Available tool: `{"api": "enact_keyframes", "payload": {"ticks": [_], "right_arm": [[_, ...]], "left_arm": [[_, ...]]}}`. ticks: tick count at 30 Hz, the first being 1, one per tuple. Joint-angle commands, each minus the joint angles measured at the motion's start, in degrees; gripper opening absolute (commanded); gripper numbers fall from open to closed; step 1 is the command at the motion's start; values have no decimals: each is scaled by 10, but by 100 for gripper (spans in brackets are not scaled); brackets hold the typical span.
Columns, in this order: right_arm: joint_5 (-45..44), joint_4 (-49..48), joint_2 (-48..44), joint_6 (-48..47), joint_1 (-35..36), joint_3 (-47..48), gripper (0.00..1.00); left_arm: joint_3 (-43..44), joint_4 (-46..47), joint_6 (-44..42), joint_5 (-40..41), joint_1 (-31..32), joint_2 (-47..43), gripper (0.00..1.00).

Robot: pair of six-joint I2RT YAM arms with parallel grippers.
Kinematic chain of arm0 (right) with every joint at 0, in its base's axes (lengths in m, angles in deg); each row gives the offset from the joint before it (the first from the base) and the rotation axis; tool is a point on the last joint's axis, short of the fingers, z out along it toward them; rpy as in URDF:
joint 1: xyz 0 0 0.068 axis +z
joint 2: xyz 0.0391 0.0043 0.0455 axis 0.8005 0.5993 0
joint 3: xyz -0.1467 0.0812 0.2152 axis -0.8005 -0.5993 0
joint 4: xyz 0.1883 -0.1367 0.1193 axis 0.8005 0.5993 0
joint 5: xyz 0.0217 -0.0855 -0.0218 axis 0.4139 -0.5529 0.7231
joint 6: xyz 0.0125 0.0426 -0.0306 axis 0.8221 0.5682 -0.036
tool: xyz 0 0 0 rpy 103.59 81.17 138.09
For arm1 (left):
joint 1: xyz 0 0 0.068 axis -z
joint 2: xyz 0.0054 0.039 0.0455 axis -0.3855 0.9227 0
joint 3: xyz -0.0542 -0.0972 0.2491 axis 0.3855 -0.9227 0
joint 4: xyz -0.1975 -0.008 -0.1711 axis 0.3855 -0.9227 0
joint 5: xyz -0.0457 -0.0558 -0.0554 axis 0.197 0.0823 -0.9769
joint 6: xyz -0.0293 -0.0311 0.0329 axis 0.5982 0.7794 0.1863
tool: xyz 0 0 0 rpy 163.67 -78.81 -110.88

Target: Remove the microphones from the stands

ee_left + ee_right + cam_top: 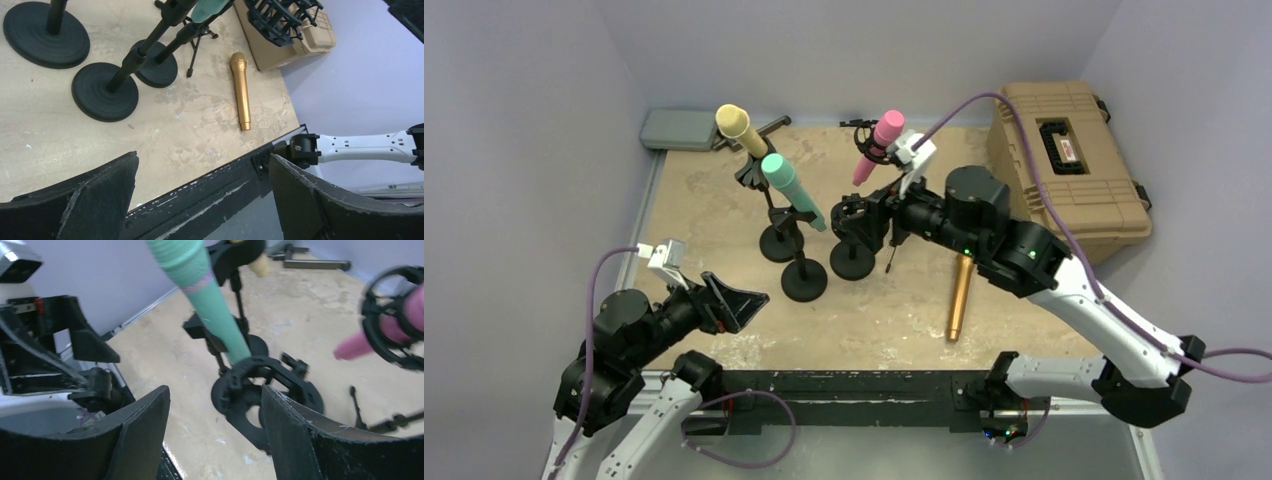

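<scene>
Microphone down: from above, we see the gold microphone (pixel 960 297) lying flat on the table near its near edge, right of centre, clear of the vacant stand (pixel 852 261) beside the right gripper (pixel 861 222).

Left wrist: the left gripper (pixel 202 167) gapes wide, holding nothing.

Right wrist: its fingers (pixel 145 420) stand apart, gripping nothing. We judge the removal not yet done.

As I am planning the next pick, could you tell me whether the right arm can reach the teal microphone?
Probably, though not straight on: the empty shock mount sits between the right gripper's parted jaws and the teal microphone, so it may have to pass above it.
</scene>
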State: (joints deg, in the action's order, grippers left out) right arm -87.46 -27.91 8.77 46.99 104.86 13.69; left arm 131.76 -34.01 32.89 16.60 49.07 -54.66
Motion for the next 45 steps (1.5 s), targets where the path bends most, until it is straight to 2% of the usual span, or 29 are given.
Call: {"api": "enact_keyframes", "payload": {"ticks": [1, 8, 15, 17, 20, 25, 30, 37, 45], "right_arm": [[34, -122, 49, -56, 50, 37, 67], [-79, -136, 153, -96, 109, 105, 73], [-141, -123, 210, -111, 112, 150, 74], [-154, -124, 218, -111, 112, 152, 72], [-157, -128, 225, -111, 112, 149, 64], [-166, -140, 236, -116, 112, 137, 63], [-171, -154, 251, -117, 112, 139, 63], [-186, -170, 269, -130, 113, 141, 59], [-191, -176, 279, -154, 113, 142, 41]], "left_arm": [[-13, -1, -19, 18, 3, -5, 100], [-27, 3, -14, 27, 3, 1, 100], [-53, 35, -3, 16, 3, -18, 100], [-58, 39, 1, 17, 3, -25, 100], [-62, 47, 2, 23, 3, -35, 100], [-77, 95, -3, 24, 3, -48, 100], [-54, 157, -71, -17, 3, 5, 96], [-12, 205, -173, 12, 3, 66, 97], [-69, 335, -251, 38, 2, 86, 97]]}}
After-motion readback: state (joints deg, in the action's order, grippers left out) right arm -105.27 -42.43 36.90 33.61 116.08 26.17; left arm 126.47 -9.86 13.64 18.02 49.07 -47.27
